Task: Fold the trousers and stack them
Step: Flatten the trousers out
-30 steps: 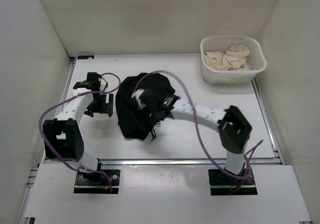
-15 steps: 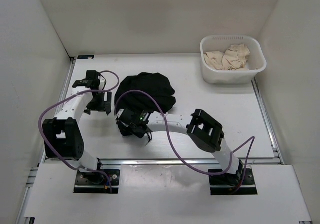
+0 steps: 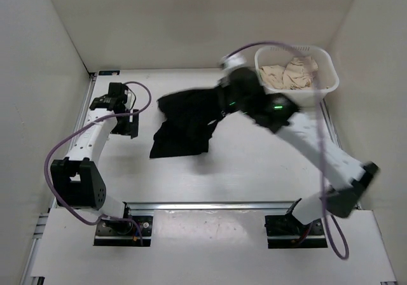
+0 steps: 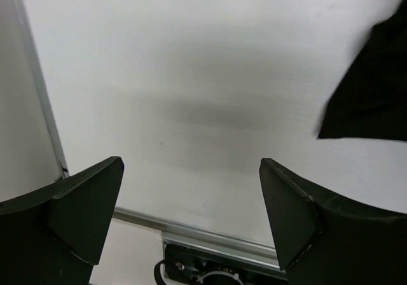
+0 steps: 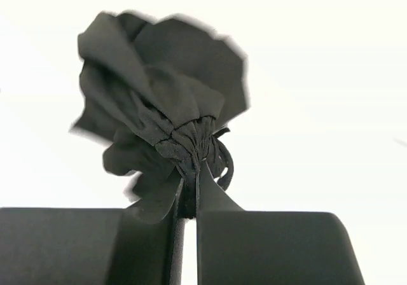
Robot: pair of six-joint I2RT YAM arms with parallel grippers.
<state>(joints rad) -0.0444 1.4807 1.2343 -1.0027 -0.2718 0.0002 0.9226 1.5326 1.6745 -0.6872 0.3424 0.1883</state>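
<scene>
The black trousers hang bunched and partly lifted over the middle of the table, blurred with motion. My right gripper is raised above their right edge. In the right wrist view this gripper is shut on a gathered fold of the trousers, with a drawstring loop beside the pinch. My left gripper stands left of the trousers, open and apart from them. In the left wrist view its fingers are spread wide over bare table, and a corner of the trousers shows at the right edge.
A white basket holding beige cloth stands at the back right, close behind my raised right arm. White walls enclose the table on three sides. A metal rail runs along the near edge.
My right gripper went from open to shut on the trousers near the front of the pile, then swung up and back right, pulling the fabric with it. The left arm barely moved.
</scene>
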